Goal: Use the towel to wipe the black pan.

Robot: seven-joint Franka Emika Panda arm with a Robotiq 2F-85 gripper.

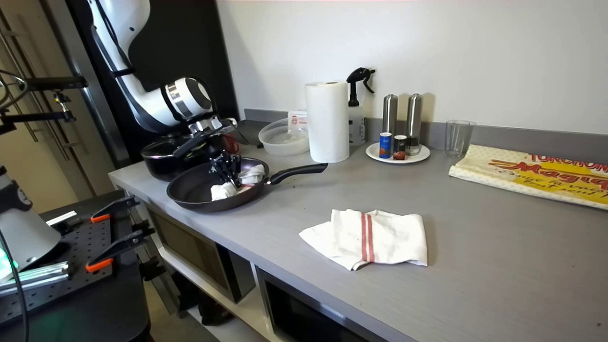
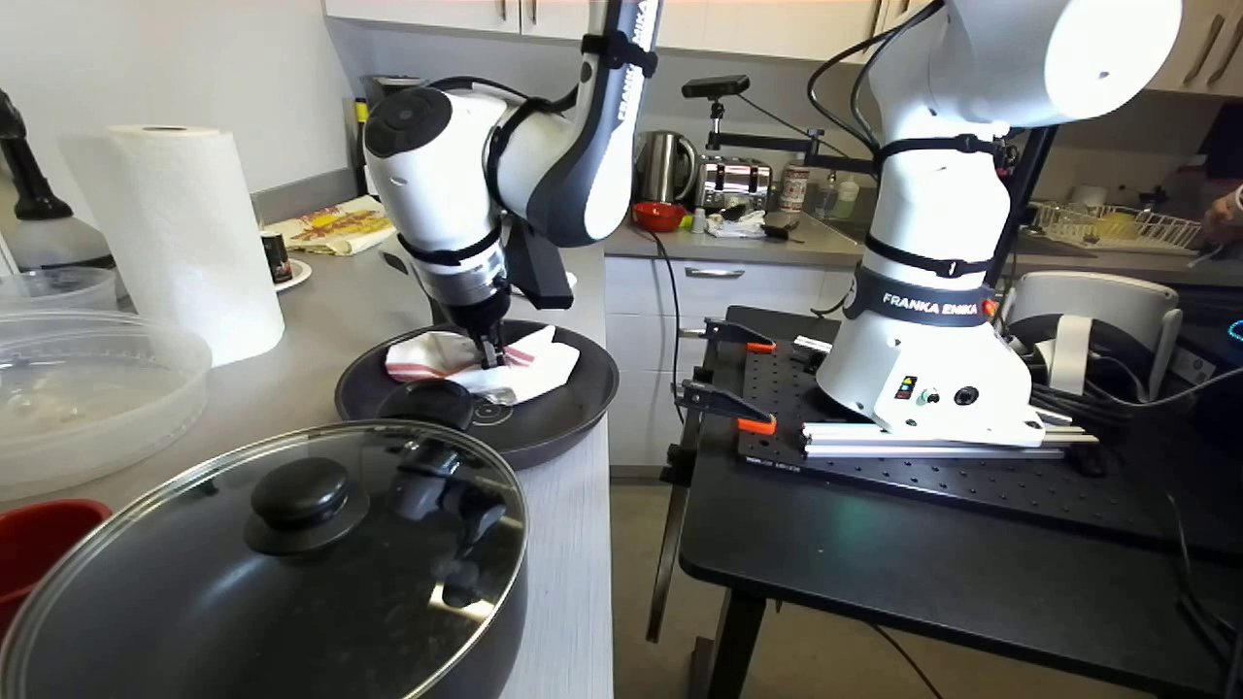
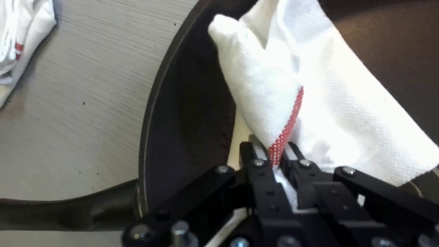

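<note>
- The gripper has its jaws drawn close together, pinching a red-edged fold of the white towel; its own black links cover much of the fabric below that.
- The towel lies bunched inside the black pan. In an exterior view the gripper blocks its middle, leaving two white patches.
- The wrist view cuts the pan off at the top and right, and its handle at the left.
- In an exterior view a dark pot runs off the bottom edge; its side grip overlaps the pan's rim, and reflections on the glass lid make the inside hard to read.
- A second folded cloth, red-striped, lies on the counter, apart from the pan; only part of it enters the wrist view.
- In an exterior view the paper roll hides part of a spray bottle.
- A printed yellow cloth is cut off at the right edge, its lettering incomplete.
</note>
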